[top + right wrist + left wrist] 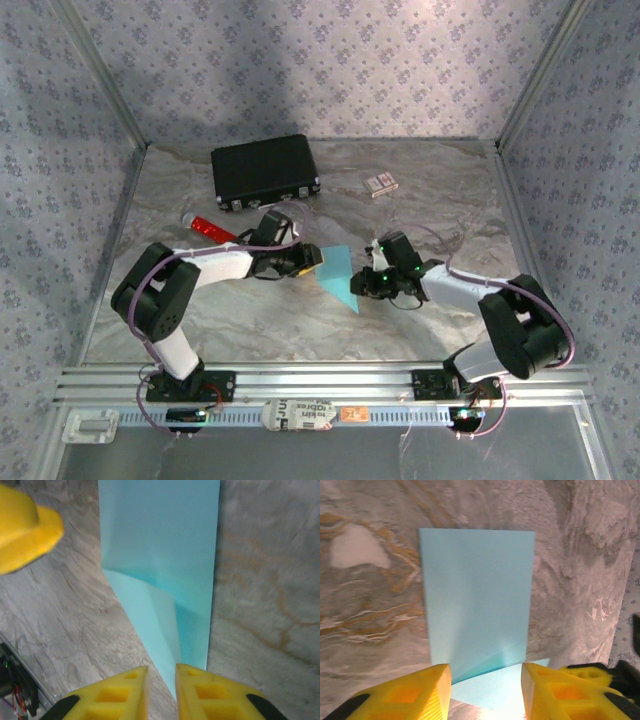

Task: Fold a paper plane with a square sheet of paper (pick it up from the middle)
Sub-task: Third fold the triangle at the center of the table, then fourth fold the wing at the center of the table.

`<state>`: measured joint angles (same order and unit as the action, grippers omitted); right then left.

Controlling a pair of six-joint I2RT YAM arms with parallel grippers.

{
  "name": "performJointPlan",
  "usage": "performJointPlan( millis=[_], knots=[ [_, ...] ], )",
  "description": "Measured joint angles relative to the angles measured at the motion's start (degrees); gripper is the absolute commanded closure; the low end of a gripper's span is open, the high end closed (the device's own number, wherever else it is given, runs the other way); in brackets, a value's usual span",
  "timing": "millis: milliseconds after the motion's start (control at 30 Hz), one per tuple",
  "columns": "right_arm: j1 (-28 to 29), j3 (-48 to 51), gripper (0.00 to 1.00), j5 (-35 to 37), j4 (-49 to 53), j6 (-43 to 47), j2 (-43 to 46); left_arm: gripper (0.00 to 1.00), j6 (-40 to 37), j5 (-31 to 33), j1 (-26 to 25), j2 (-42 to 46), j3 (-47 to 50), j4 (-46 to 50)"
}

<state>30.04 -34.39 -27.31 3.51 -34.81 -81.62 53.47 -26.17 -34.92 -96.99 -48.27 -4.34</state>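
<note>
The light cyan sheet of paper (338, 272) lies flat on the marble table, folded to a narrow rectangle (477, 595). One end has a diagonal flap folded to a point (160, 615). My left gripper (310, 260) hovers over the sheet's left end, open. Its yellow fingers stand wide apart with the paper's edge below the gap (486, 690). My right gripper (362, 283) is at the pointed end, open by a narrow gap (161, 690), and the paper's tip runs along its right finger. A paper plane in dart shape is out of view.
A black case (265, 170) lies at the back left, with a red tube (208, 229) in front of it beside the left arm. A small patterned card box (380, 184) sits at the back middle. Metal frame posts and patterned walls enclose the table.
</note>
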Motion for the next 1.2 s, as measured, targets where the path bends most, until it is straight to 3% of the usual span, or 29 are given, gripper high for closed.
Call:
performJointPlan(
  millis=[100,367,700,1200],
  knots=[
    [-1.36,-1.09,0.68,0.92,0.59,0.68,0.09,0.56,0.50,-1.31,1.03,-0.63,0.22,-0.42],
    [-2.21,-3.45,0.67,0.26,0.52,1.03,-2.99,0.55,1.60,-4.76,1.84,-2.19,0.22,-1.51],
    [-2.34,-5.99,0.87,-2.62,-1.79,1.42,-8.52,0.52,1.97,-7.04,3.04,-3.54,0.22,-1.79],
    [-5.75,-3.76,0.89,-7.13,-6.05,1.42,-7.06,0.45,2.69,-10.32,4.33,-6.10,-2.58,-1.84]
  ],
)
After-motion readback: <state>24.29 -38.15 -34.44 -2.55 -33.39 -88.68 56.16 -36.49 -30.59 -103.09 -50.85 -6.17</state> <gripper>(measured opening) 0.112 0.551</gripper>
